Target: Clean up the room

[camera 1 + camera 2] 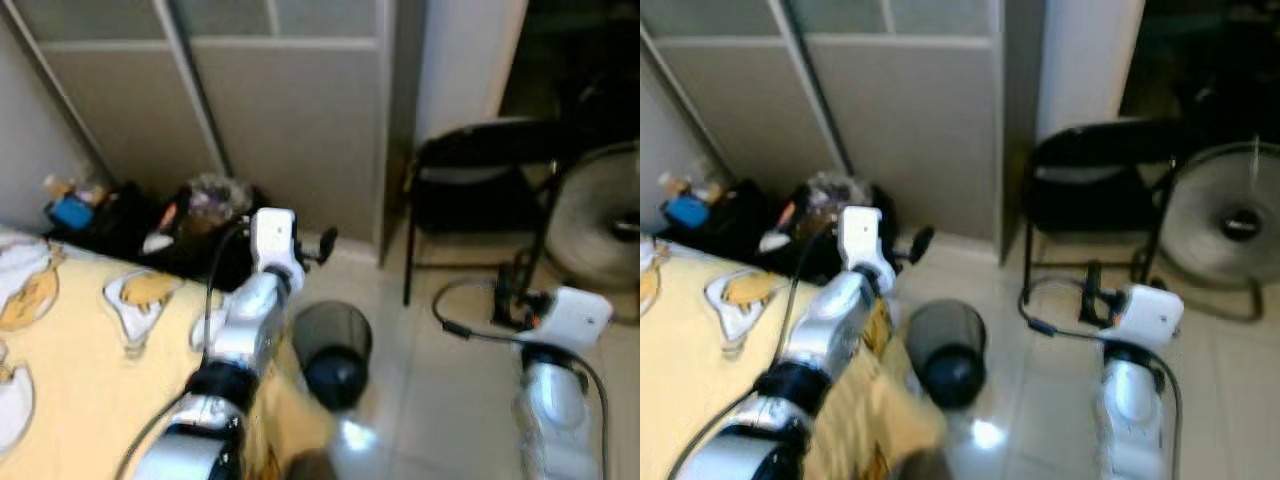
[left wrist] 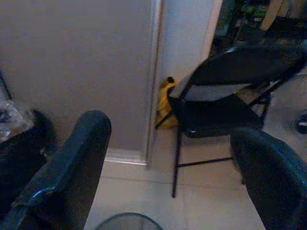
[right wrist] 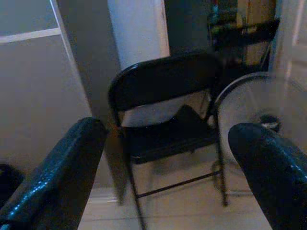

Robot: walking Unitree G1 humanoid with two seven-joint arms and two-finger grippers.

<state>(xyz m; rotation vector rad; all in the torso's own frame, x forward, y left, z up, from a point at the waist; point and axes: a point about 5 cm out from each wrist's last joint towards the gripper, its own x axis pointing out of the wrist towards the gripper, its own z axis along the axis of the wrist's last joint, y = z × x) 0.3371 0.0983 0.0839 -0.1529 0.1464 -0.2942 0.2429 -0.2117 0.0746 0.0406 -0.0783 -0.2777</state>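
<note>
Left to right we log: yellow bedspread (image 1: 90, 370); left gripper (image 2: 168, 182), its 2 fingers apart, above the mesh bin (image 1: 332, 352) on the floor; folding chair (image 1: 480, 190); right gripper (image 3: 163, 177), fingers apart, facing chair and fan (image 3: 254, 115). Left wrist view adds a yellow bag (image 2: 165, 103) behind the chair.

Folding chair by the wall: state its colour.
Black folding chair, clearest in the right wrist view.

grey sliding wardrobe doors (image 1: 290, 110) | pale glossy tile floor (image 1: 440, 400) | black folding chair (image 1: 480, 190) | floor fan (image 1: 600, 225)
</note>
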